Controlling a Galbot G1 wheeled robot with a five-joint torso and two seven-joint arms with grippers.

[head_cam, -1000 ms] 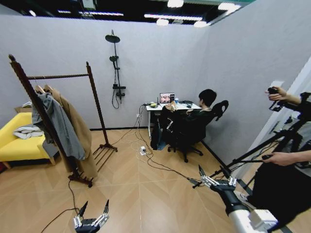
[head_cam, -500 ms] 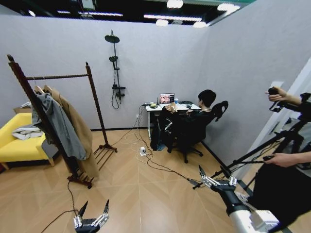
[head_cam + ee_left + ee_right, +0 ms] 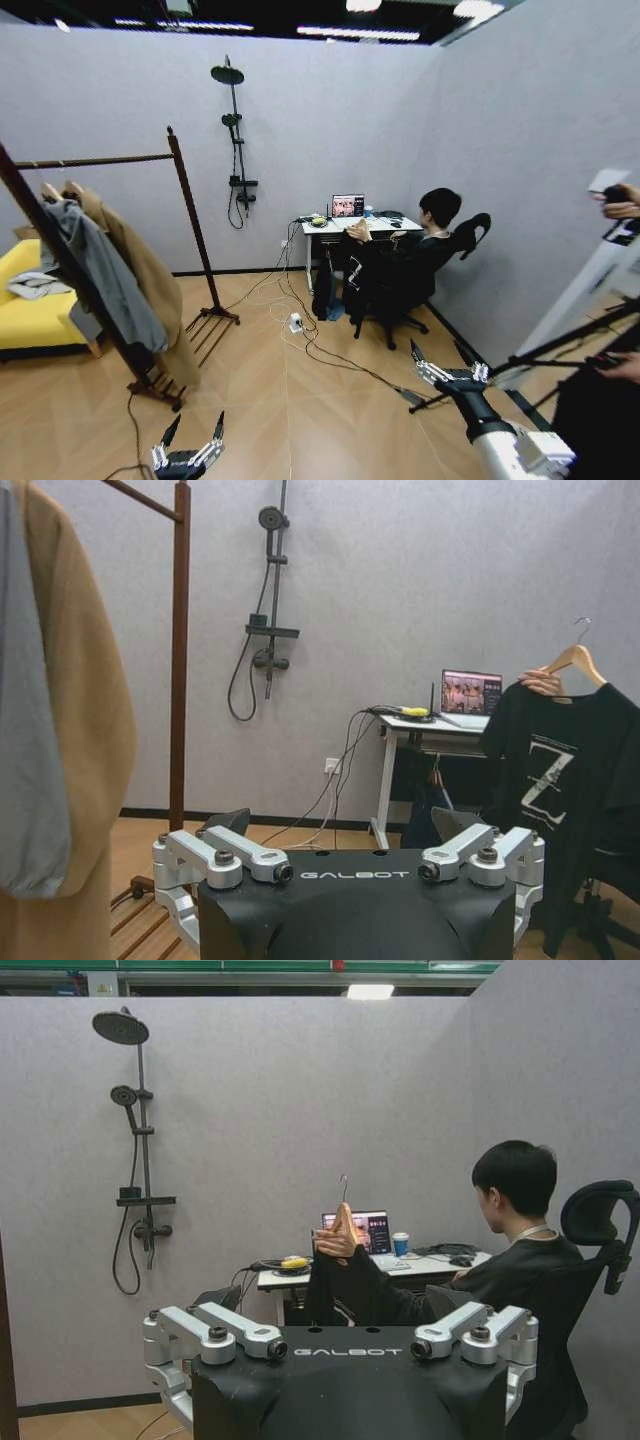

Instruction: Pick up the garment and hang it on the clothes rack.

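**Soft shirt on a stiff hanger: go for the wood, not the cloth**

Start at your left, where the clothes rack (image 3: 178, 225) stands with a grey jacket (image 3: 95, 275) and a tan coat (image 3: 145, 285) bunched toward its near end; the bar beyond them, toward the far post, is bare, so that looks like the stretch to aim for. Low in front of you, the left gripper (image 3: 188, 436) hangs over the floor with its fingers spread and nothing in them.

Move across to the desk (image 3: 360, 228). The garment (image 3: 560, 790) is not on any surface: a seated person's hand (image 3: 541, 682) holds it up by its wooden hanger (image 3: 576, 658) in front of the desk, well apart from both grippers. The black shirt drapes limp from the shoulders, so expect it to be light, floppy and prone to swinging. Pinching fabric would likely let it slide or bunch. The hanger is the rigid part; you would do best to take it at the neck just under the metal hook, leaving the hook free to go over the bar.

Farthest right, the right gripper (image 3: 445, 360) is raised toward the desk, fingers also spread and empty.
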